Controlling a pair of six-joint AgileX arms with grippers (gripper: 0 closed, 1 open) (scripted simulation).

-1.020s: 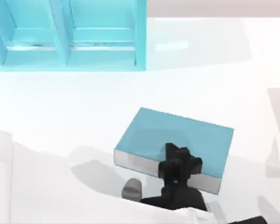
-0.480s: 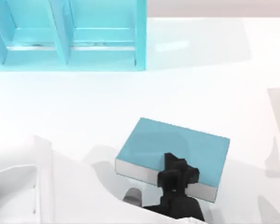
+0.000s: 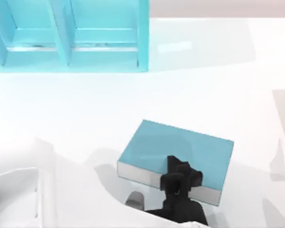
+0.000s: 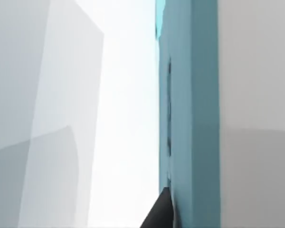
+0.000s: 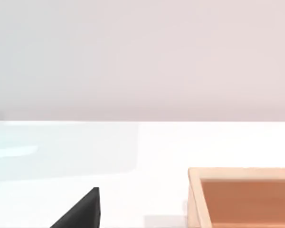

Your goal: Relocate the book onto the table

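The thick light-teal book [image 3: 178,151], cover unmarked, was held just above the front middle of the plain white table [image 3: 204,85], the black left gripper [image 3: 179,178] clamped on its near grey-white page edge. A teal compartmented shelf unit [image 3: 69,35] stood at far left. An orange-brown open tray [image 5: 244,197] lay beside the right gripper [image 5: 80,211], grip state not discernible.

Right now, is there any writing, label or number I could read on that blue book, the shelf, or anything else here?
None: no text can be read anywhere.
The book has a plain teal cover, held by the left gripper.
The shelf unit is bare teal.
The table is plain white.
The orange tray carries no markings.
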